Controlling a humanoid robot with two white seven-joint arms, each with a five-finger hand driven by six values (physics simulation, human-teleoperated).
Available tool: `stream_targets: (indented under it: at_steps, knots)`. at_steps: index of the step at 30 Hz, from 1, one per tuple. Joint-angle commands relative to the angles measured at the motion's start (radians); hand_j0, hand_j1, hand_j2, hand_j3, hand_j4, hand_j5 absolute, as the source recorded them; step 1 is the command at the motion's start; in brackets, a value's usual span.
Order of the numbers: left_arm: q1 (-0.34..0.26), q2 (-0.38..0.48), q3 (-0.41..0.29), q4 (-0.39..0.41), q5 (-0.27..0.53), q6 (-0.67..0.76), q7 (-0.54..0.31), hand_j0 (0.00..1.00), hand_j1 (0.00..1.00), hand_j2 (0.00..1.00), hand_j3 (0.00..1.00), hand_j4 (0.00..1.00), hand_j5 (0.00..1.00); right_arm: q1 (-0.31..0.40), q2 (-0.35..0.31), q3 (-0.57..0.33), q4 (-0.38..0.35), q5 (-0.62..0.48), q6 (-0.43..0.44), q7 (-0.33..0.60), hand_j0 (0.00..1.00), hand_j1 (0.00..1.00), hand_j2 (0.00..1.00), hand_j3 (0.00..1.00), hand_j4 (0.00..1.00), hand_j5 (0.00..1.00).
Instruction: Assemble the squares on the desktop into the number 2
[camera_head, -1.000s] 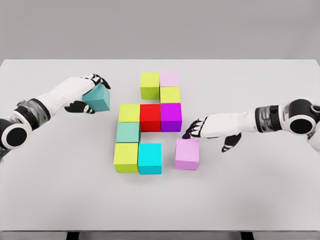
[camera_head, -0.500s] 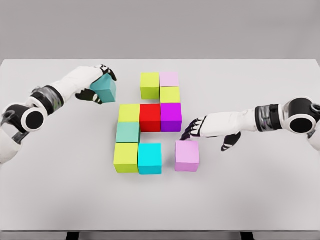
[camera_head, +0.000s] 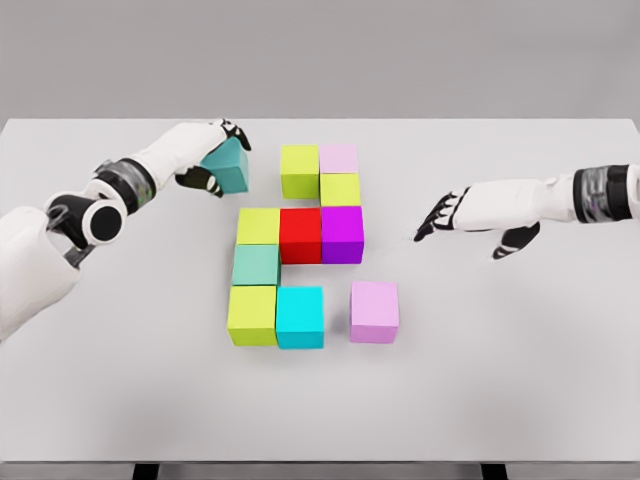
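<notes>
Ten cubes lie on the white table (camera_head: 120, 400), nine packed together at centre: a lime cube (camera_head: 299, 171) and pale pink cube (camera_head: 339, 158) on top, then a red cube (camera_head: 300, 235) and purple cube (camera_head: 342, 233) mid-row, and a cyan cube (camera_head: 300, 316) at the bottom. At 4 o'clock from red, a pink cube (camera_head: 374, 311) sits apart. The left hand (camera_head: 205, 150) pinches a teal cube (camera_head: 229, 167) at 10 o'clock. The right hand (camera_head: 465, 210) hovers at 3 o'clock, fingers spread, holding nothing.

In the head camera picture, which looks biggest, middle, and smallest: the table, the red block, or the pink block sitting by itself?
1. Table, by far the biggest.
2. Lone pink block and red block look about alike; the pink one is nearer the camera, so I won't rank them.
</notes>
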Motion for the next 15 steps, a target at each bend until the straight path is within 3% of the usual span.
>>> stream_targets:
  at_steps: [1, 4, 7, 10, 12, 15]
  knots:
    - [-0.002, -0.028, 0.0, 0.03, -0.015, 0.0, 0.002, 0.48, 0.48, 0.48, 0.48, 0.48, 0.48, -0.002, -0.063, 0.06, -0.009, -0.012, 0.001, 0.0, 0.71, 0.71, 0.71, 0.71, 0.71, 0.71]
    - [-0.014, -0.059, -0.002, 0.065, -0.029, 0.0, 0.002, 0.48, 0.48, 0.48, 0.48, 0.48, 0.48, -0.008, -0.082, 0.092, -0.008, -0.012, 0.001, 0.0, 0.49, 0.49, 0.49, 0.49, 0.49, 0.49]
    - [-0.023, -0.077, -0.002, 0.09, -0.04, 0.0, 0.002, 0.49, 0.49, 0.49, 0.49, 0.49, 0.49, -0.1, -0.086, 0.229, -0.009, -0.026, 0.001, 0.0, 0.41, 0.41, 0.41, 0.41, 0.41, 0.41]
    - [-0.026, -0.096, -0.002, 0.1, -0.043, 0.0, 0.002, 0.49, 0.49, 0.49, 0.49, 0.49, 0.49, -0.12, -0.086, 0.287, -0.018, -0.041, 0.001, 0.0, 0.31, 0.31, 0.31, 0.31, 0.31, 0.31]
    - [-0.026, -0.12, -0.002, 0.134, -0.067, 0.0, 0.002, 0.5, 0.5, 0.5, 0.5, 0.5, 0.5, -0.144, -0.086, 0.347, -0.035, -0.04, 0.001, 0.0, 0.17, 0.17, 0.17, 0.17, 0.17, 0.17]
    - [-0.035, -0.123, -0.002, 0.148, -0.069, 0.0, 0.005, 0.5, 0.5, 0.5, 0.5, 0.5, 0.5, -0.193, -0.076, 0.422, -0.057, -0.04, 0.001, 0.0, 0.13, 0.13, 0.13, 0.13, 0.13, 0.13]
